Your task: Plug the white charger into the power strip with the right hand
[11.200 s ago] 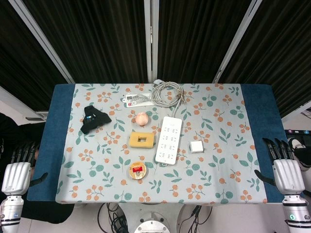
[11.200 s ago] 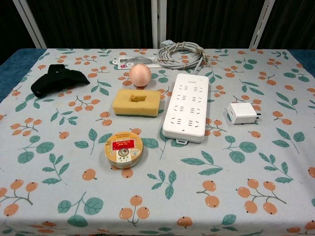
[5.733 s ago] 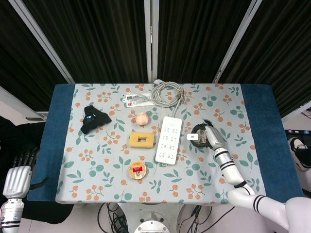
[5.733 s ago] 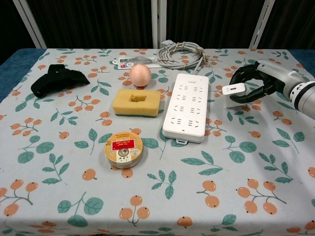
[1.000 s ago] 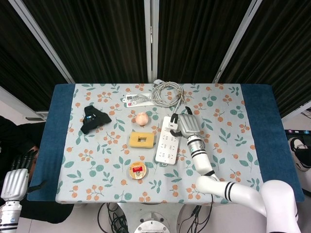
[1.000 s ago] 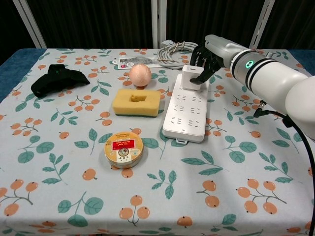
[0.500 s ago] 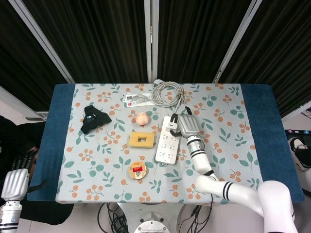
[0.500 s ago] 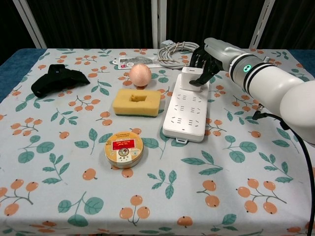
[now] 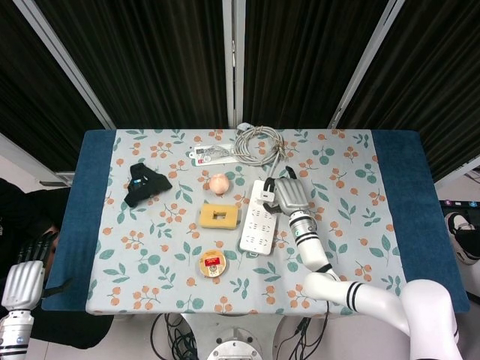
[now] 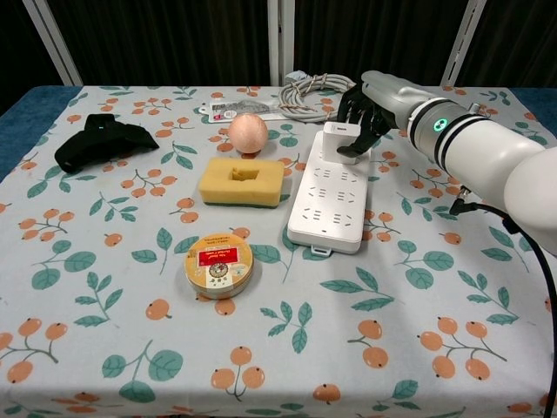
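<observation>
The white power strip lies lengthwise in the middle of the table. The white charger stands upright on the strip's far end, over its farthest sockets. My right hand reaches in from the right and grips the charger, dark fingers at its far right side and thumb at its near right side. The prongs are hidden under the charger body. My left hand hangs off the table's near left corner, holding nothing, fingers apart.
Left of the strip lie a yellow sponge, a pink ball and a round tin. The strip's coiled grey cable and a flat packet sit at the far edge. A black object lies far left.
Earlier the right hand carried the charger left from the table onto the strip's far end. The left hand has moved slightly.
</observation>
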Motion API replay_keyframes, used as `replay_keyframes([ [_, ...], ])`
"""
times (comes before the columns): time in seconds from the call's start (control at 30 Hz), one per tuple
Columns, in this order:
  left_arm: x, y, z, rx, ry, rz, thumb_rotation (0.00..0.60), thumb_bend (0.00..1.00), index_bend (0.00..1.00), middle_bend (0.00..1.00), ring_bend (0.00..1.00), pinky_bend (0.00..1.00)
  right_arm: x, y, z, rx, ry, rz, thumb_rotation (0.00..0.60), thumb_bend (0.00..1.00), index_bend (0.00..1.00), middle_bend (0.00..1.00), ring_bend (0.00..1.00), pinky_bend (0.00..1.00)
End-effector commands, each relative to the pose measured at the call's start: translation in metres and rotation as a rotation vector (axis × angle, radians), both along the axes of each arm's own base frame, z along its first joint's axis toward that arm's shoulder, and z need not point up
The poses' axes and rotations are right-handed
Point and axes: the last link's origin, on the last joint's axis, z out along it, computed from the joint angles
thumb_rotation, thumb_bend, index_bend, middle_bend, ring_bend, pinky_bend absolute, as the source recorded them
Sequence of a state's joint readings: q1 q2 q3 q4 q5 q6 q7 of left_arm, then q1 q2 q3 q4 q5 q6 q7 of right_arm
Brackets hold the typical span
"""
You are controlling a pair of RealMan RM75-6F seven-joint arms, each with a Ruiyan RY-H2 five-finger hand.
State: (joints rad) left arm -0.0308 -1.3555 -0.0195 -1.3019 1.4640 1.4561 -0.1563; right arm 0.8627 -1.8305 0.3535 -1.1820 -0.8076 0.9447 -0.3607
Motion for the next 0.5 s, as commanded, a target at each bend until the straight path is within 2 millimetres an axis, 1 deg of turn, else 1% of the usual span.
replay_keyframes([
  [0.03, 0.0001, 0.0001, -0.0001, -0.001, 0.000, 0.000, 0.600, 0.14, 0.06, 0.03, 0.00, 0.00, -0.0005, 0.0005, 0.0009, 0.003, -0.003, -0.001, 0.600, 0.43, 0.45, 0.46, 0.28, 0.00],
  [0.13, 0.0002, 0.0000, 0.0001, 0.001, 0.000, 0.000, 0.600, 0.14, 0.06, 0.03, 0.00, 0.00, -0.0002, 0.0008, 0.0018, 0.004, -0.006, 0.000, 0.600, 0.40, 0.40, 0.43, 0.25, 0.00],
  [0.27, 0.0003, 0.0000, 0.0003, 0.001, 0.001, 0.000, 0.600, 0.14, 0.06, 0.03, 0.00, 0.00, 0.0004, 0.0015, 0.0025, 0.009, -0.003, 0.006, 0.600, 0.36, 0.36, 0.40, 0.22, 0.00],
  [0.5, 0.0004, 0.0005, 0.0008, 0.002, 0.002, -0.001, 0.600, 0.14, 0.06, 0.03, 0.00, 0.00, 0.0007, 0.0042, 0.0077, 0.015, -0.004, 0.017, 0.600, 0.35, 0.29, 0.36, 0.18, 0.00],
])
